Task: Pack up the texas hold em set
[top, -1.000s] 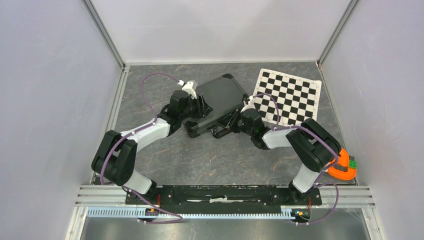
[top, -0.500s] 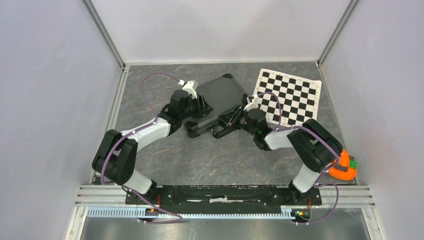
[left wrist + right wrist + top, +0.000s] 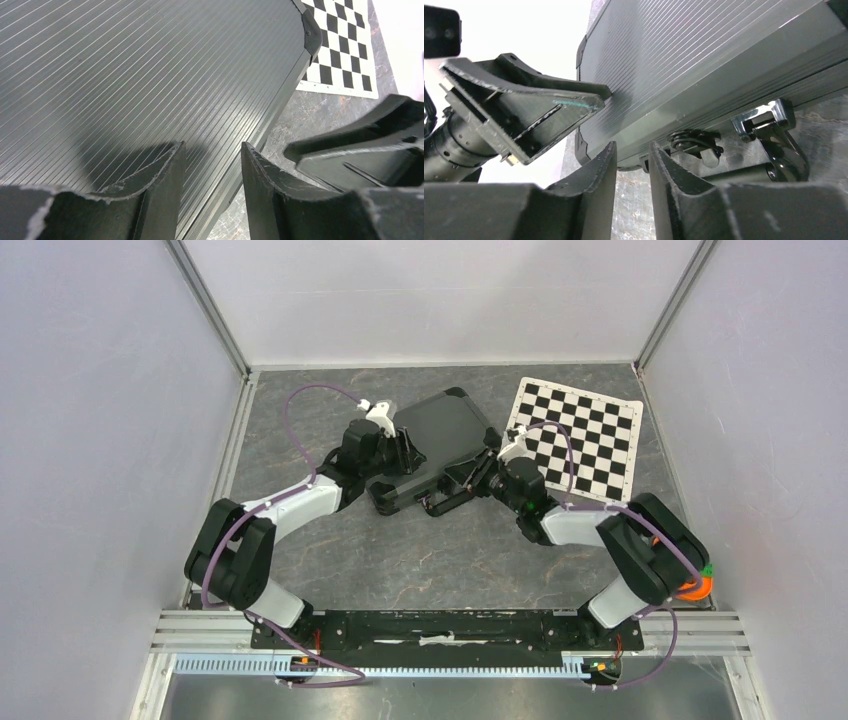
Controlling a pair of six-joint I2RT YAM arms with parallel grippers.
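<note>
Left gripper point(image 3: 212, 150) and right gripper point(image 3: 632, 149) are both half open, empty. Better press the case point(image 3: 440, 428) lid down first, then snap the latch point(image 3: 769, 119).

I see the briefcase point(image 3: 440, 435) flat on the table point(image 3: 400, 560), toward the back; the chess mat point(image 3: 585, 435) lies just right of it; left gripper point(image 3: 212, 147) at its left side, right gripper point(image 3: 631, 145) at its near edge.
</note>
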